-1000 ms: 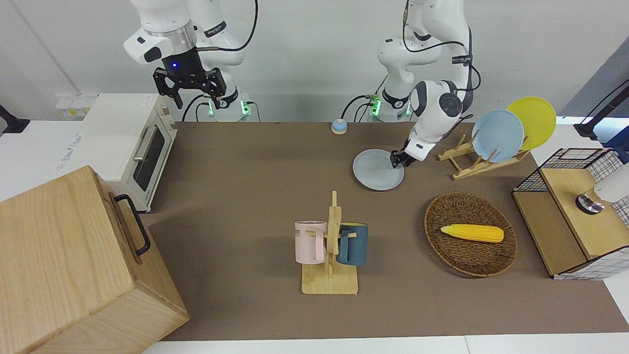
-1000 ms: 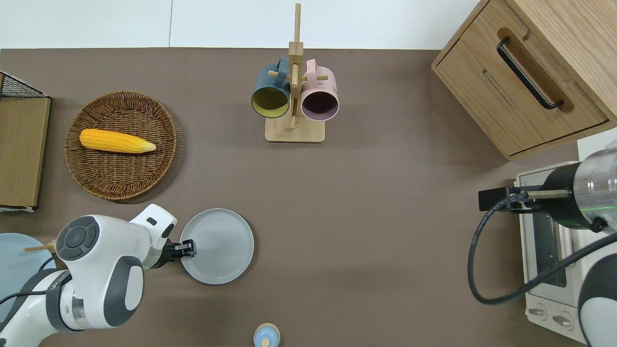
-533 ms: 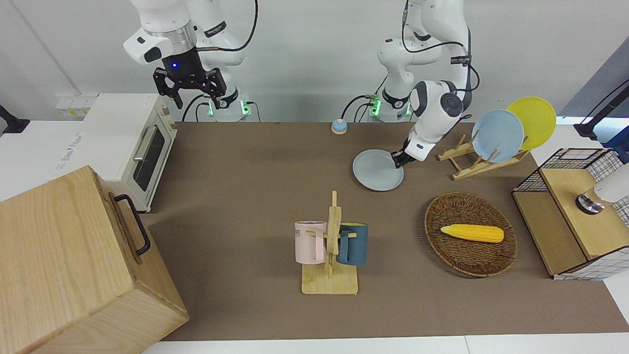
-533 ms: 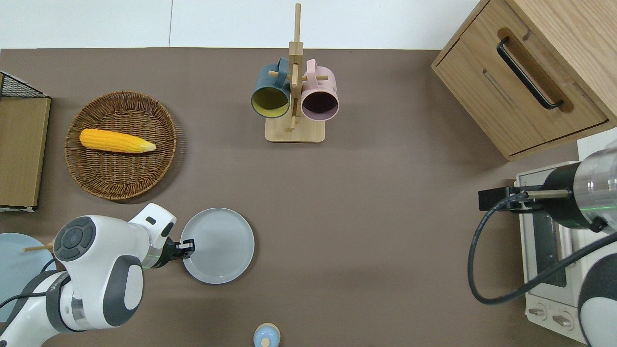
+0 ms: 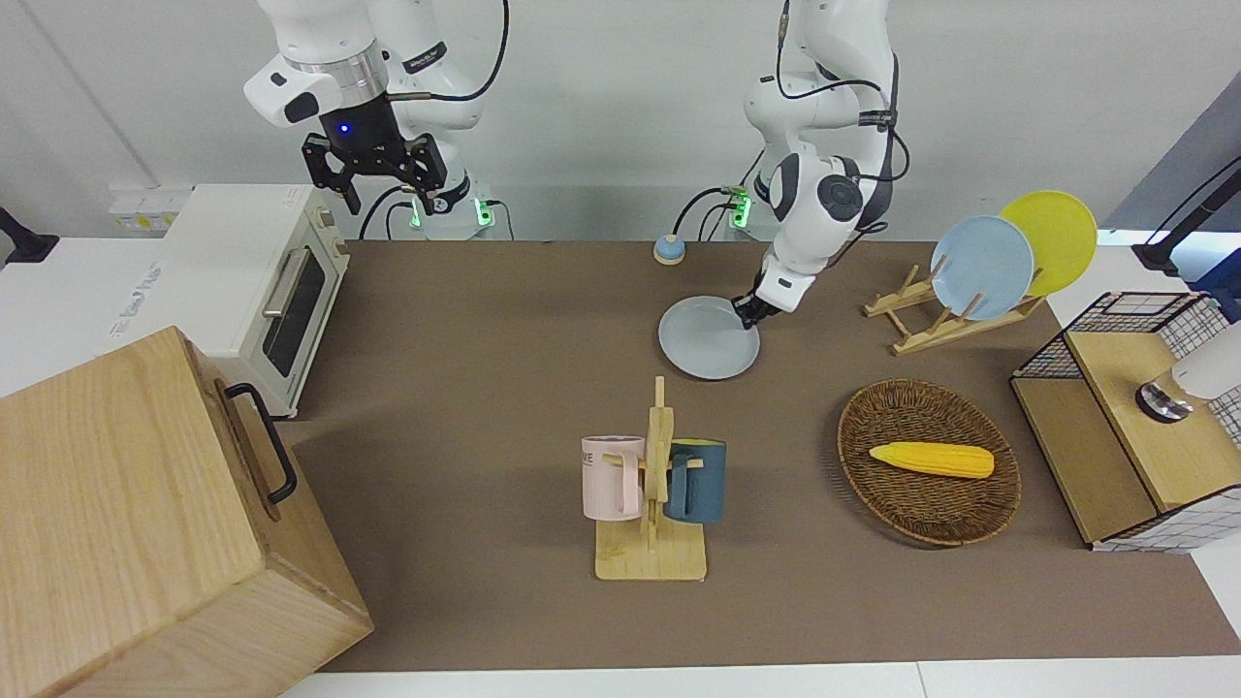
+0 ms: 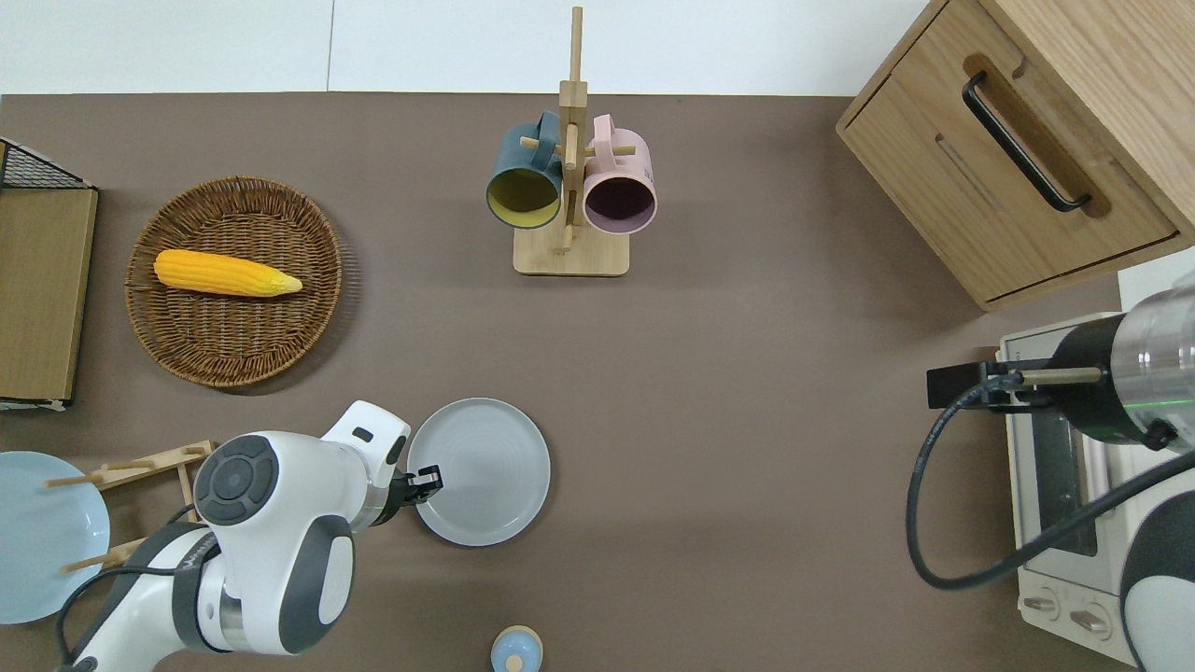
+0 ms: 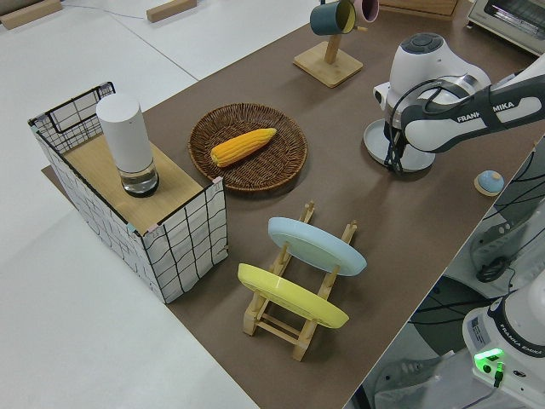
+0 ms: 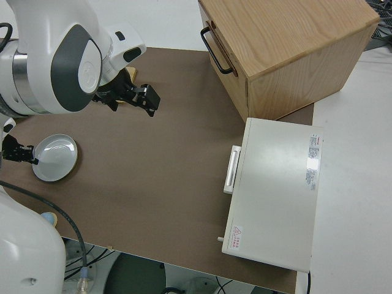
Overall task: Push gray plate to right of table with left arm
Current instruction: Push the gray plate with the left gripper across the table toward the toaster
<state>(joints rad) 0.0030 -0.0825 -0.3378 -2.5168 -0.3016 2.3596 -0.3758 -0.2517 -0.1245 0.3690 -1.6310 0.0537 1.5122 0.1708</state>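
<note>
Front view: gray plate [image 5: 708, 337], flat on the table [image 5: 485, 320] between mug rack [image 5: 652, 485] and robots; stiff, probably light and slippery; push at rim. Left gripper [image 5: 747, 312] at its edge, jaws shut. Right arm parked.
Overhead view: wicker basket [image 6: 233, 350] holds corn [image 6: 226, 273].

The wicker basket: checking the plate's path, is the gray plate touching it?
No, bare table separates the gray plate from the wicker basket.

I read "FRANKA" and "MIKA" on the left arm [image 7: 464, 115] in the left side view. The pink mug [image 5: 611, 477] shows the letters "NE". Other labels stay illegible to me.
</note>
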